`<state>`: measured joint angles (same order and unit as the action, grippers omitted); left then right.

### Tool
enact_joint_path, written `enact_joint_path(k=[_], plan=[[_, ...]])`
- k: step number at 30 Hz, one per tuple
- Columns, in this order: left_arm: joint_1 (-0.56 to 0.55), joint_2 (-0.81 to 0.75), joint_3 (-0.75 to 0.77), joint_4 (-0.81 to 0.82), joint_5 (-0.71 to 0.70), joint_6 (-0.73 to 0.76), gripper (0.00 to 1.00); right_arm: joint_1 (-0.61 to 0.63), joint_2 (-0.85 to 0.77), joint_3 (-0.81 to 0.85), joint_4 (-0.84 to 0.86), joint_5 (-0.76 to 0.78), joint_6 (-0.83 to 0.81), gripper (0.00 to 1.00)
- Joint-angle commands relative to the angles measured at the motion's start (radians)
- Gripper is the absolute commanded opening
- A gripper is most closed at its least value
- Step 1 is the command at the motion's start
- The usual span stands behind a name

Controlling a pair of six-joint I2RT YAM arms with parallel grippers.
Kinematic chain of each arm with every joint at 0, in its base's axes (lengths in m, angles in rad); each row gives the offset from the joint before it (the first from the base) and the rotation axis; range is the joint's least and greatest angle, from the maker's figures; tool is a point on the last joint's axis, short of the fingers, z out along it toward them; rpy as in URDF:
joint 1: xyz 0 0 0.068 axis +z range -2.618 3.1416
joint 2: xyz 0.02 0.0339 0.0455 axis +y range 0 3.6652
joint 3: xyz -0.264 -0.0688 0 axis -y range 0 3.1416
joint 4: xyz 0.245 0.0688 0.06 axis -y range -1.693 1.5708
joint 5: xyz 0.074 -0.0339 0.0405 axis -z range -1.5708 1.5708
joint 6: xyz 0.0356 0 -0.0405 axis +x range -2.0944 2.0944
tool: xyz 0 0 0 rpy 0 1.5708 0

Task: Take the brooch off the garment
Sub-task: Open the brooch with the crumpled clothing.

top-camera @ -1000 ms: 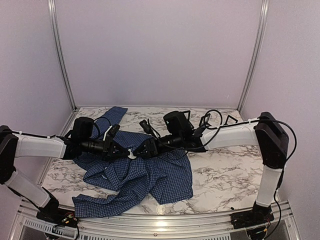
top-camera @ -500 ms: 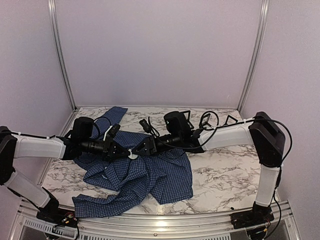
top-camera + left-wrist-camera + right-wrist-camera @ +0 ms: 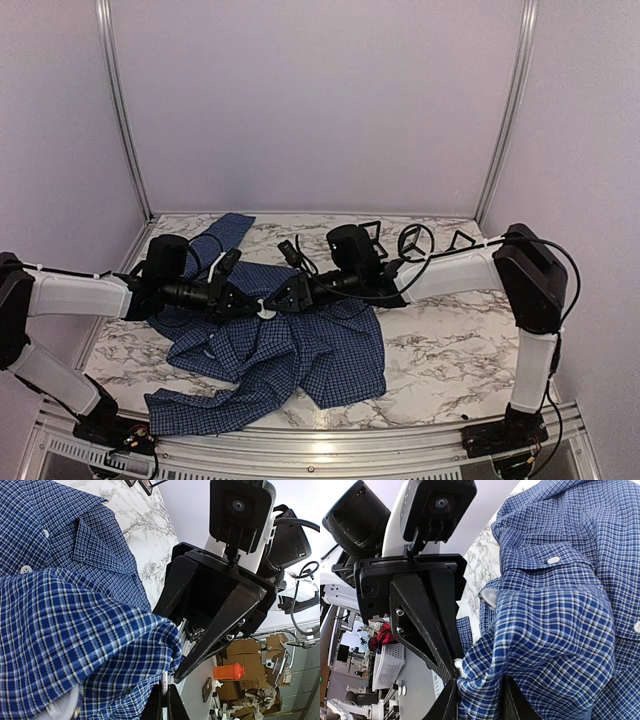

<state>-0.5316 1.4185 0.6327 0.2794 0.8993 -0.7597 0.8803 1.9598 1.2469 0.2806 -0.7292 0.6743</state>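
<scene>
The shirt [image 3: 290,350] is dark blue with a fine white check and pale buttons [image 3: 553,560]. The table [image 3: 440,350] is white marble, grey-veined.

**Your booth and what lies past it**

You work on a marble table [image 3: 450,350] closed in by plain lilac walls [image 3: 320,100] with aluminium posts [image 3: 118,110] at the back corners. The light is soft and even. Past the table's edge are cardboard boxes [image 3: 240,687], an orange jar [image 3: 228,671] and a white basket [image 3: 387,666].
</scene>
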Motion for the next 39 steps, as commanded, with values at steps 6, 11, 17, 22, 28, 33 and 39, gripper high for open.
enact_joint_path(k=[6, 11, 17, 22, 28, 33, 39], plan=[[-0.01, -0.033, -0.003, 0.02, -0.003, 0.011, 0.0, -0.006, 0.021, 0.049, 0.024, -0.001, 0.003, 0.26], [-0.013, -0.033, -0.002, 0.02, -0.005, 0.008, 0.0, -0.006, 0.021, 0.051, 0.01, 0.009, -0.007, 0.26], [-0.013, -0.032, -0.001, 0.026, -0.008, 0.002, 0.0, -0.006, 0.019, 0.056, -0.013, 0.023, -0.027, 0.24], [-0.013, -0.031, -0.002, 0.039, -0.008, -0.011, 0.0, -0.006, 0.015, 0.052, -0.024, 0.03, -0.039, 0.24], [-0.013, -0.031, 0.0, 0.056, -0.01, -0.028, 0.0, -0.005, 0.014, 0.052, -0.03, 0.035, -0.045, 0.23], [-0.014, -0.035, 0.0, 0.061, -0.01, -0.036, 0.0, -0.003, 0.014, 0.054, -0.04, 0.041, -0.052, 0.23], [-0.015, -0.037, 0.001, 0.074, -0.01, -0.051, 0.0, 0.004, 0.011, 0.062, -0.06, 0.06, -0.068, 0.22]])
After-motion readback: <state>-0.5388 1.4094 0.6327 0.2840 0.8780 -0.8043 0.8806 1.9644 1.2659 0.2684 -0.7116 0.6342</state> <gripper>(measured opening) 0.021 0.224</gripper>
